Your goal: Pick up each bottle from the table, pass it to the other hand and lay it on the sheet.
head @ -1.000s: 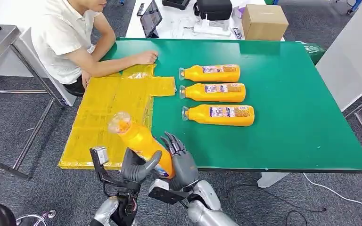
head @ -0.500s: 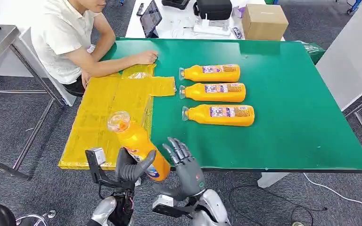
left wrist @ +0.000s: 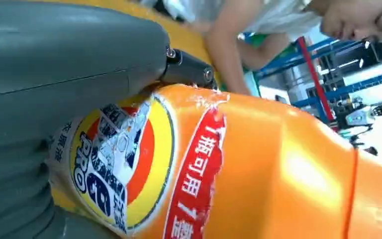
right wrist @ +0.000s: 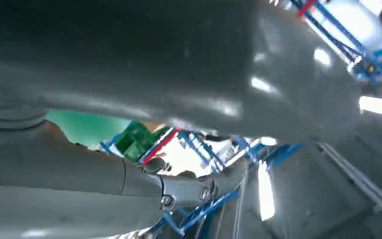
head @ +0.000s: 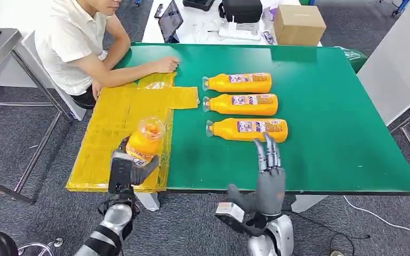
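Left hand (head: 129, 169) grips one orange bottle (head: 144, 141) around its lower body, above the near part of the yellow sheet (head: 112, 125). Bottle tilts with its clear cap end pointing away from the robot and up; cap shows as a round disc in the head view. In the left wrist view the grey thumb (left wrist: 64, 59) presses over the round label of the same bottle (left wrist: 258, 169). Left forearm rises from the near edge of the table (head: 341, 96), wrist camera facing up.

Right hand (head: 268, 178) is released and holds nothing: palm upright, fingers (head: 267, 152) straight, together and pointing away from the robot, over the near table edge. Fingertips are high above the table, only overlapping the nearest lying bottle (head: 248, 129) in the head view; no contact.

Count: four bottles in all. One is in the left hand; three lie flat on the green table, parallel, caps toward the sheet: nearest, middle bottle (head: 241, 104) and far bottle (head: 238, 82).

Person (head: 80, 42) sits at the far left corner, one hand (head: 165, 65) resting on the table by the sheet's far end.
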Controlling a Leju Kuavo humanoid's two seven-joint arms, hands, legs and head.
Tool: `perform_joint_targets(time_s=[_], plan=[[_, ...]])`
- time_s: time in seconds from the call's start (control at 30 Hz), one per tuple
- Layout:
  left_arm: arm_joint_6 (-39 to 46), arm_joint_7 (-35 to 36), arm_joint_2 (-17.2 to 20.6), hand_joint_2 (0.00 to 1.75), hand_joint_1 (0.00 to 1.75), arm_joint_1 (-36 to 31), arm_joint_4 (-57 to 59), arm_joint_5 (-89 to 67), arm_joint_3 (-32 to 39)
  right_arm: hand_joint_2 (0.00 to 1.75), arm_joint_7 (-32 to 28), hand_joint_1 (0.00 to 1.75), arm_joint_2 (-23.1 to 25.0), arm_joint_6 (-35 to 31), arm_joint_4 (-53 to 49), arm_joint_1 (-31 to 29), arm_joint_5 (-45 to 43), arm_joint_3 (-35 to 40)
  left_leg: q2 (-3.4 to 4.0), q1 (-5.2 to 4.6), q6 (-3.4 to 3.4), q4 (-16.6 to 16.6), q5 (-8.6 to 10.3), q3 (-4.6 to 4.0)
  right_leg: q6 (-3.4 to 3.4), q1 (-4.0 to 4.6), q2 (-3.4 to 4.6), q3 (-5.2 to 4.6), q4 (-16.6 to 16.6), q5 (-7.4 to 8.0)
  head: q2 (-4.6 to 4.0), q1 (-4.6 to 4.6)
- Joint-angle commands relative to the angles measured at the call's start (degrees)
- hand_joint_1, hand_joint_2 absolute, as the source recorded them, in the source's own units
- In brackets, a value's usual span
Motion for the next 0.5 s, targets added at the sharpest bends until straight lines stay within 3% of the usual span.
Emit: perform_joint_targets(time_s=[0.03,0.07,0.2,0.33,0.5], plan=[[-1.3,7.4,2.0,1.75,1.75,-12.6,19.2,-12.7,-0.6,0.0,-0.2,0.0,0.9,0.3,1.4,-1.6,-2.7,-1.1,-0.07,0.05,0.08,0.0,-0.06,0.27,-0.23,0.1,-0.18,0.32,-0.1,-0.09,0.0,0.0],[-3.3,11.5,2.5,1.75,1.75,-16.9,25.0,-15.7,-3.8,0.0,-0.2,0.0,0.9,0.3,3.8,-3.1,-3.7,-0.2,-0.04,0.03,0.06,-0.1,-0.02,0.19,-0.16,0.07,-0.13,0.22,-0.1,-0.06,0.0,0.02],[-3.3,11.5,2.5,1.75,1.75,-16.9,25.0,-15.7,-3.8,0.0,-0.2,0.0,0.9,0.3,3.8,-3.1,-3.7,-0.2,0.01,0.01,0.03,-0.1,0.02,0.15,-0.1,0.03,-0.02,0.21,0.0,0.0,0.0,0.02],[-12.8,20.3,2.5,1.75,1.75,-23.8,35.6,-21.6,-5.8,0.0,-0.2,0.0,0.7,0.3,7.2,-4.3,-6.1,1.9,0.06,0.05,0.04,0.0,-0.01,0.27,-0.16,0.09,-0.02,0.3,-0.1,0.01,0.0,0.0],[-19.4,26.0,3.6,1.75,1.75,-28.4,42.5,-27.0,-7.9,0.0,-0.2,0.0,0.4,0.3,10.7,-5.0,-8.9,3.4,0.12,0.04,0.0,-0.1,0.01,0.3,-0.1,0.07,0.1,0.36,-0.1,0.04,0.0,0.0]])
